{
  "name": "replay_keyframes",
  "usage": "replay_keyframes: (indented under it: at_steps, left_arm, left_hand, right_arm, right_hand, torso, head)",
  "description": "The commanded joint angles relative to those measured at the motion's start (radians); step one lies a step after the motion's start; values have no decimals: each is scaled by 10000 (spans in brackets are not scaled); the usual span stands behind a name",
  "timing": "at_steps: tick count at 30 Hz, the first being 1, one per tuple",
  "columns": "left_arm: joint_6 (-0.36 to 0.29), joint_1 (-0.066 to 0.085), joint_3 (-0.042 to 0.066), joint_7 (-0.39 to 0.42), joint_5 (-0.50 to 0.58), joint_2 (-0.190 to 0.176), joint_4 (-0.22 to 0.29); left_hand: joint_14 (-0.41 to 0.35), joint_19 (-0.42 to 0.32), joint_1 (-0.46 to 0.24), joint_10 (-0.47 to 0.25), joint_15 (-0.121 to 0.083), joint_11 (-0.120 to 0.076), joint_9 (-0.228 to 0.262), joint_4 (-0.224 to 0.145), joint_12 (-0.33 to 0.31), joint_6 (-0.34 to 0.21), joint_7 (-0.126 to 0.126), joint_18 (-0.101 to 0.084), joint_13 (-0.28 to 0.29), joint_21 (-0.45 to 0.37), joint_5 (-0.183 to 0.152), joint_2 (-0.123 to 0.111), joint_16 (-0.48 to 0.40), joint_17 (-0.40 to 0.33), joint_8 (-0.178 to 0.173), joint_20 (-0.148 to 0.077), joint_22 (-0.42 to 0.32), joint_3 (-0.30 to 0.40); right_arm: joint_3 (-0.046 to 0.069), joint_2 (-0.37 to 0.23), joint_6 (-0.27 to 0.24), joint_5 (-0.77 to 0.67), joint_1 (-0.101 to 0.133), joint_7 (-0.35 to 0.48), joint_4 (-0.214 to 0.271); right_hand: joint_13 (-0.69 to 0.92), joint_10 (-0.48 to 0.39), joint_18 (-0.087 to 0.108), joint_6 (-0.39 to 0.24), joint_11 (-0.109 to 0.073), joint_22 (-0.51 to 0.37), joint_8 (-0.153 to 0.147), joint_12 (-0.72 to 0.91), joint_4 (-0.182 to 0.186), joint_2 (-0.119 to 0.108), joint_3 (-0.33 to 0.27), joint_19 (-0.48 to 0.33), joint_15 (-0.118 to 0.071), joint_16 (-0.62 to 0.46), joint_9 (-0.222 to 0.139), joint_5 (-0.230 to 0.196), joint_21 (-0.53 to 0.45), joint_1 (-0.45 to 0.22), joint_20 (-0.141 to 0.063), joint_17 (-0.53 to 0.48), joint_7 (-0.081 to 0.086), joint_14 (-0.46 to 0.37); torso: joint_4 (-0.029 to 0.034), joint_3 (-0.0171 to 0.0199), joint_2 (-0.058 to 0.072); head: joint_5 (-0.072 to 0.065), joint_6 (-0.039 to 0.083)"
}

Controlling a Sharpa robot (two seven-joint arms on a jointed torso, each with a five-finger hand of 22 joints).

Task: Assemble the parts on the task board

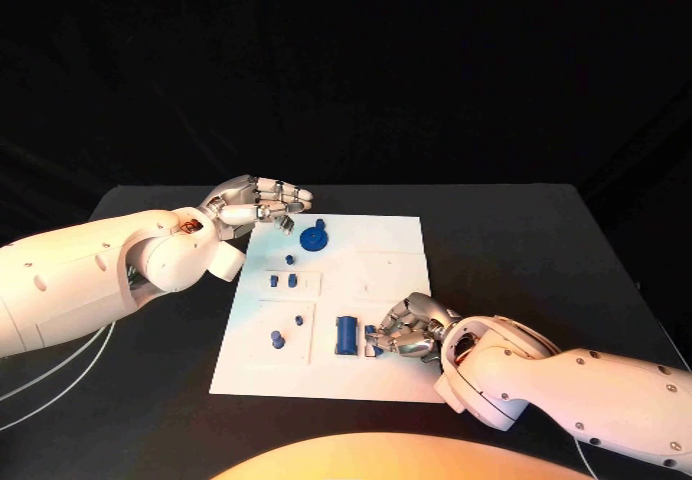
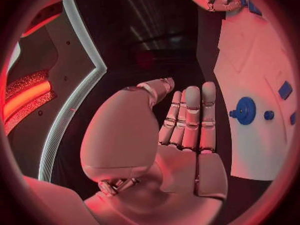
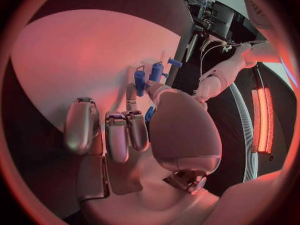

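The white task board (image 1: 389, 300) lies in the middle of the black table. Standing on it are a round blue part (image 1: 315, 238), several small blue pegs (image 1: 291, 282) and a long blue block (image 1: 348, 336). My left hand (image 1: 267, 205) hovers at the board's far left corner; in the left wrist view its fingers (image 2: 190, 117) are straight and hold nothing, with the round part (image 2: 245, 110) beside them. My right hand (image 1: 408, 330) is held above the board's near right area with its fingers curled, right beside the block. A blue sliver (image 3: 149, 114) shows between its thumb and fingers; whether it is gripped is unclear.
Bare black table (image 1: 577, 260) surrounds the board on all sides. Shallow outlined recesses (image 1: 389, 272) mark the board's right half. More blue parts (image 3: 156, 71) stand just beyond my right thumb.
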Motion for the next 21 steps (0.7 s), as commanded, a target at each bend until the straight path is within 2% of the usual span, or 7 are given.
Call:
replay_keyframes:
  at_steps: [1,7,11,16,21]
  left_arm:
    - [94,-1,5,22,65,12,15]
    - [133,-1,5,7,65,14,-4]
    - [155,-1,5,-5,65,16,-32]
    - [168,-1,5,-33,65,9,-48]
    - [181,-1,5,-46,65,16,-61]
  left_hand:
    - [-65,8,-6,-83,-18,9,-9,10,61,-88,-12,148,2,-46,44,77,40,-9,50,21,6,68]
    - [-71,7,-22,-101,-14,14,-12,9,70,-98,-6,146,-3,-43,43,73,44,-19,50,22,9,80]
    - [-73,7,-21,-105,-14,15,-14,9,72,-103,-4,146,-5,-42,49,83,44,-22,48,22,10,90]
    - [-77,6,-39,-118,-10,21,-21,18,75,-129,9,145,-9,-42,55,86,45,-28,36,24,12,102]
    - [-77,6,-39,-118,-10,21,-21,18,75,-129,9,145,-9,-42,55,86,45,-28,36,24,12,102]
  right_arm:
    - [-38,50,429,-216,-56,-19,-2]
    - [-38,101,355,-139,-63,71,57]
    - [-38,121,305,-79,-70,97,108]
    - [-37,90,302,-131,-72,101,110]
    - [-37,74,313,-186,-74,102,103]
  right_hand:
    - [1898,519,-169,41,-97,1842,71,14,-20,53,-66,252,-92,-23,10,43,-70,-108,-45,2166,-38,965]
    - [1910,531,-167,69,-112,1839,128,28,19,53,-174,249,-107,-20,51,38,-81,-395,-62,2176,-52,967]
    - [1911,532,-167,68,-113,1838,148,27,31,67,-248,248,-109,-25,68,40,-86,-624,-67,2163,-52,965]
    - [1921,541,-169,71,-114,1840,170,39,33,42,-361,251,-112,-24,83,39,-76,-928,-69,2167,-55,966]
    - [1926,545,-169,75,-115,1840,182,44,35,8,-426,251,-113,-23,91,39,-76,-1073,-71,2169,-56,967]
  torso:
    - [18,4,-2]
    - [10,5,-5]
    - [11,22,-4]
    - [10,3,5]
    - [5,4,5]
  head:
    - [-1,-5]
    - [27,-10]
    - [67,-15]
    - [56,-23]
    - [66,-44]
